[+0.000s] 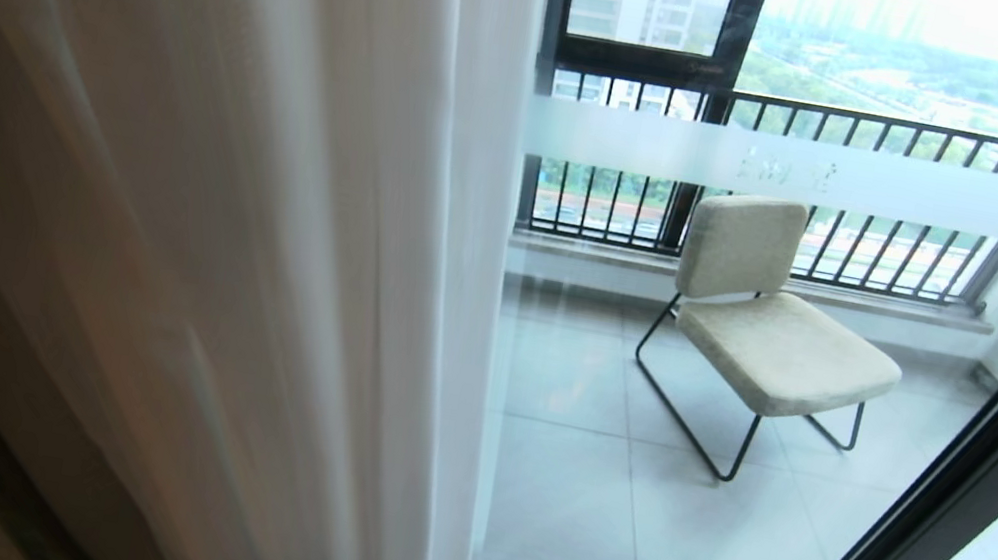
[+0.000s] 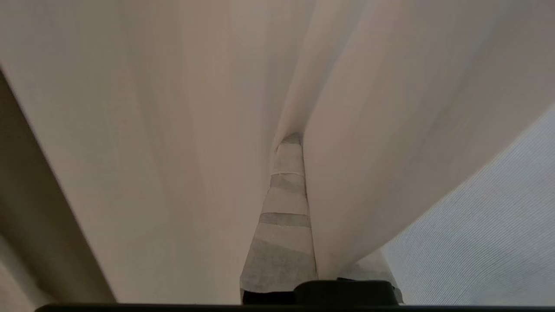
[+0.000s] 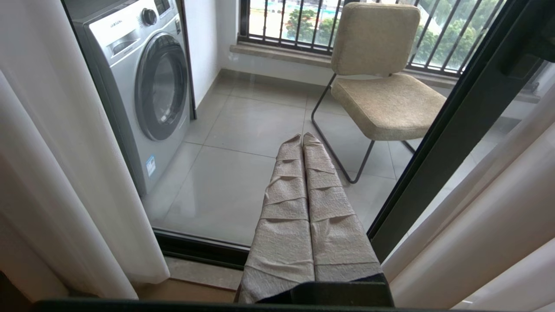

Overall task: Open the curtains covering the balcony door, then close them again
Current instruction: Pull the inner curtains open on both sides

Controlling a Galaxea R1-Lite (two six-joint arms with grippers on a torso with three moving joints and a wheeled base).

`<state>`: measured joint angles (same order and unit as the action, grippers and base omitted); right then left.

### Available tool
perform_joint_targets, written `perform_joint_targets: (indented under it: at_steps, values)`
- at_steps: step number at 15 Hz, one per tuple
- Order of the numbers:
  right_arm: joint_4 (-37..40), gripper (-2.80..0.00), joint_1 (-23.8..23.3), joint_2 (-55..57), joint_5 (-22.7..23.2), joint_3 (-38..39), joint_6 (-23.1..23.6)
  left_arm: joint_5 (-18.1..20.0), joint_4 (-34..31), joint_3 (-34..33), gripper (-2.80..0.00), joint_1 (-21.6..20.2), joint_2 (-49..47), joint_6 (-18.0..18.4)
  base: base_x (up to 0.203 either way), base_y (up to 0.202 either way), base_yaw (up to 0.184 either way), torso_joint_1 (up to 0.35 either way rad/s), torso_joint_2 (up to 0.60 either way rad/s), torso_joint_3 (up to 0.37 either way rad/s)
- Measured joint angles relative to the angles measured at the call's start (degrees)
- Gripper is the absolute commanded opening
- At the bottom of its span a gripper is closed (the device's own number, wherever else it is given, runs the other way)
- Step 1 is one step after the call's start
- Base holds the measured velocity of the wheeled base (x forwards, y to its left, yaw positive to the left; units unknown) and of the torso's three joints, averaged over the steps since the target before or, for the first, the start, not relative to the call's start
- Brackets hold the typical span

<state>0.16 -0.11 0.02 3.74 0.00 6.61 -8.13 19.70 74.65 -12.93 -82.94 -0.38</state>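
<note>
Pressing into a fold of the curtains (image 2: 173,130), the left pincer (image 2: 289,147) was clenched, tips together, with cloth wrapped close on both sides; whether any fabric was actually pinched between the fingers could not be told. Hung across the left half of the head view, the curtains (image 1: 195,219) ended in a sheer white edge just beside the bare glass of the balcony door (image 1: 964,469), which lay uncovered to the right, its frosted band (image 1: 831,176) running level across the pane.

Judged as mid-sweep, with the panel being carried sideways. Best done by keeping the pincer buried deep in the fold, pushing level along the glass rather than downward, and moving slowly enough for the folds to gather or spread without slipping off the tips. Worth watching the sheer layer, likely to slide free of the thicker cloth and lag behind.

Parked low before the glass, the right pincer (image 3: 303,143) was clenched on nothing, pointing at the tiled balcony floor. Beyond the pane stood a beige chair (image 1: 782,317) on thin black legs, a washing machine (image 3: 138,82) to one side, and a barred railing (image 1: 820,116) behind. All sat outside the glass, so out of the way. Nearer hazards: the black door frame (image 3: 455,143) and a second curtain panel (image 3: 490,234) on the right.
</note>
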Motion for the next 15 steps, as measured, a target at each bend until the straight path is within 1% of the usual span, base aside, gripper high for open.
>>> perform_joint_targets:
  at_steps: [2, 5, 7, 9, 13, 15]
  values:
    - [0.0, -2.80, 0.0, 0.0, 0.0, 0.0, 0.0, 2.3, 0.0, 1.6, -2.80, -5.6, -1.8, -0.5, 0.000, 0.000, 0.000, 0.000, 0.00, 0.000]
    - [0.0, -2.80, 0.0, 0.0, 0.0, 0.0, 0.0, 5.3, 0.0, 4.3, -2.80, -13.5, -4.6, -2.3, 0.000, 0.000, 0.000, 0.000, 0.00, 0.000]
    - [0.0, -2.80, 0.0, 0.0, 0.0, 0.0, 0.0, 7.4, 0.1, 6.4, -2.80, -18.7, -6.7, -2.7, 0.000, 0.000, 0.000, 0.000, 0.00, 0.000]
    - [0.0, -2.80, 0.0, 0.0, 0.0, 0.0, 0.0, 8.9, 0.1, 8.6, -2.80, -23.8, -8.9, -3.4, 0.000, 0.000, 0.000, 0.000, 0.00, 0.000]
    - [0.0, -2.80, 0.0, 0.0, 0.0, 0.0, 0.0, 12.7, 0.1, 11.6, -2.80, -32.9, -13.0, -4.3, 0.000, 0.000, 0.000, 0.000, 0.00, 0.000]
    - [0.0, -2.80, 0.0, 0.0, 0.0, 0.0, 0.0, 13.3, 0.2, 12.6, -2.80, -36.6, -14.9, -4.3, 0.000, 0.000, 0.000, 0.000, 0.00, 0.000]
